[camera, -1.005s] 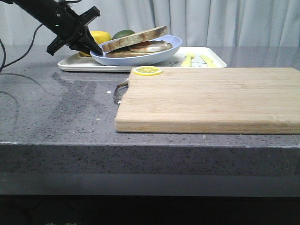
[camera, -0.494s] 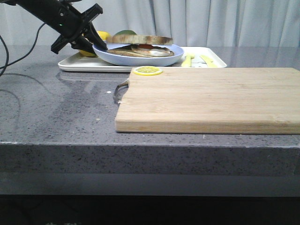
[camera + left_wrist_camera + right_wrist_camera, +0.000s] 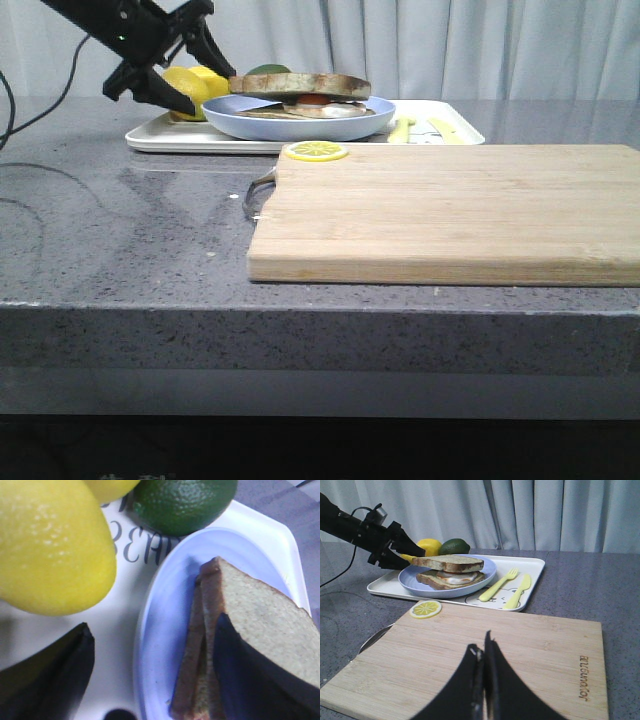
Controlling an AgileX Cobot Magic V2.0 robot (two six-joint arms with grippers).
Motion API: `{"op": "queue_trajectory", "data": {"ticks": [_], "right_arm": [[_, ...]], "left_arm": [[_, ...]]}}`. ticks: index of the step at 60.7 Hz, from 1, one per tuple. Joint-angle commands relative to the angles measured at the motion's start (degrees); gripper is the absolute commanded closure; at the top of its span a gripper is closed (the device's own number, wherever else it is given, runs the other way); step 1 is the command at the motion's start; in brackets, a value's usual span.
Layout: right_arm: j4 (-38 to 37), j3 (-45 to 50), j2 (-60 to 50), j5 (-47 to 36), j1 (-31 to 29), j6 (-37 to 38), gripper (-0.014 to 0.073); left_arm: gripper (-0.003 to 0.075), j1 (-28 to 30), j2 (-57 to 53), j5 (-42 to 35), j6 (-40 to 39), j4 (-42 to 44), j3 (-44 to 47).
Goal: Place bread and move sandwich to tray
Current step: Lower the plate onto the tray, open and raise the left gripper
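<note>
The sandwich [image 3: 325, 106] lies on a round pale blue plate [image 3: 250, 120] that rests flat on the white tray [image 3: 160, 140] at the back left. The plain bread [image 3: 300, 83] lies on top of the egg slice [image 3: 451, 579]. My left gripper [image 3: 208, 88] hovers at the plate's left rim, open and holding nothing. In the left wrist view the plate rim [image 3: 165, 620] and the bread [image 3: 265, 625] lie between the spread fingers [image 3: 55, 675] of my left gripper [image 3: 152, 622]. My right gripper [image 3: 482, 642] is shut and empty above the wooden cutting board [image 3: 520, 650].
A lemon [image 3: 190, 85] and a lime [image 3: 265, 70] sit on the tray behind the plate. A yellow fork [image 3: 498, 585] and knife [image 3: 518, 591] lie on the tray's right half. A lemon slice [image 3: 316, 151] sits on the cutting board's [image 3: 450, 210] far left corner.
The plate with the sandwich came down from a tilted, lifted hold to lie flat on the tray. My left gripper let go of its rim and opened.
</note>
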Motion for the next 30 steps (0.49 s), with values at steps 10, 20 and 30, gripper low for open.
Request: {"op": "queue_trajectory", "data": {"ticks": [10,20,30], "right_arm": [[0.52,-1.65,0.37,-4.61,0.09,0.00,0.0654],[0.52,-1.65,0.37,-4.78,0.09,0.00,0.0654],[0.52,-1.65,0.37,-7.47,0.09,0.00,0.0654]], "left_arm": [[0.0388,0.89,-4.53,1.90,0.08,-3.30,-8.30],[0.0636,0.89,-5.32,1.90,-0.38,-7.51,-8.88],[0.0741,1.23,-6.50,1.90,-0.14,-16.00,-8.88]]}}
